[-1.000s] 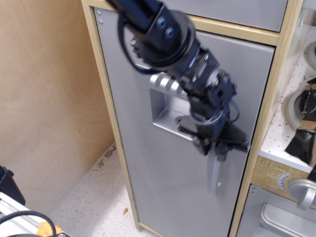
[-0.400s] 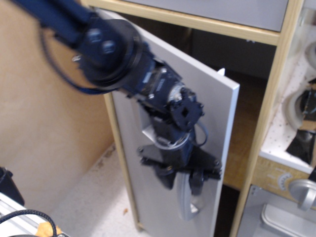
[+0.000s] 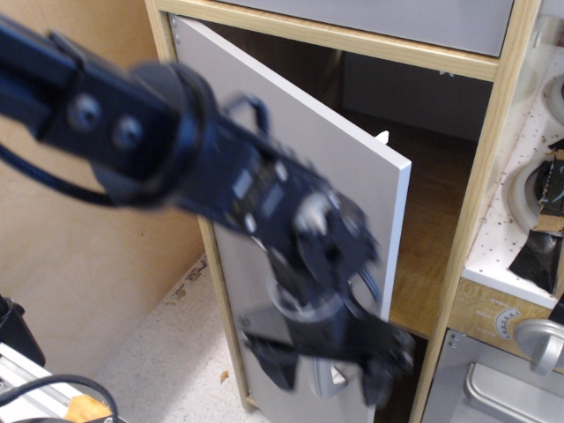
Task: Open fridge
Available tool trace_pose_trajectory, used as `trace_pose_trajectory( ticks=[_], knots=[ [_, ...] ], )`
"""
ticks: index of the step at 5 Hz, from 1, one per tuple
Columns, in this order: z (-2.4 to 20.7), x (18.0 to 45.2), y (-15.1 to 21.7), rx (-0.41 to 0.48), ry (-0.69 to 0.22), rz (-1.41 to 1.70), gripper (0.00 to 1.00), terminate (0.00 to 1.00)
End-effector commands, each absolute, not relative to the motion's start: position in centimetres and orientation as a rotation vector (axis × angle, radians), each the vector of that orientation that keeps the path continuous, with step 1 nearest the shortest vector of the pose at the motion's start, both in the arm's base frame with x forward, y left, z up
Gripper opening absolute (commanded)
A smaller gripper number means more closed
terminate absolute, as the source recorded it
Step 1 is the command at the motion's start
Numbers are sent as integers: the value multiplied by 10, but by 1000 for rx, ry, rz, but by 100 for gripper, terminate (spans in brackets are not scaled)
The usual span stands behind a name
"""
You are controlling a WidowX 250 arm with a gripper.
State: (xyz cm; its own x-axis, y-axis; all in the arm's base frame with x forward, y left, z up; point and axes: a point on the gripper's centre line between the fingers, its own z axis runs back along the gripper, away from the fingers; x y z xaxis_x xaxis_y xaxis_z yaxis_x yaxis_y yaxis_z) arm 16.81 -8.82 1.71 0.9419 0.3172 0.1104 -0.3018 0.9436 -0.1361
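Fridge (image 3: 352, 176) door ajar, hinged left; handle (image 3: 324, 379) upright between spread gripper (image 3: 328, 370) fingers, contact blurred.

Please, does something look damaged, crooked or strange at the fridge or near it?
Nothing stands out. The tall fridge's silver-grey door hangs open from its light wood frame, and the blurred black gripper is by the curved silver handle.

Plywood wall (image 3: 79, 238) left; speckled, seemingly white floor (image 3: 176, 352) below.
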Motion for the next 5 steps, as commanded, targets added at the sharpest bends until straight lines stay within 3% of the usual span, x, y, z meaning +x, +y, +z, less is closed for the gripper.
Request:
trace_pose_trajectory(
  ticks=[1, 3, 5],
  knots=[
    [26, 211, -152, -192, -183, 173, 100, 0],
    [47, 251, -186, -227, -194, 96, 100, 0],
    [82, 287, -155, -98, -196, -29, 100, 0]
  ],
)
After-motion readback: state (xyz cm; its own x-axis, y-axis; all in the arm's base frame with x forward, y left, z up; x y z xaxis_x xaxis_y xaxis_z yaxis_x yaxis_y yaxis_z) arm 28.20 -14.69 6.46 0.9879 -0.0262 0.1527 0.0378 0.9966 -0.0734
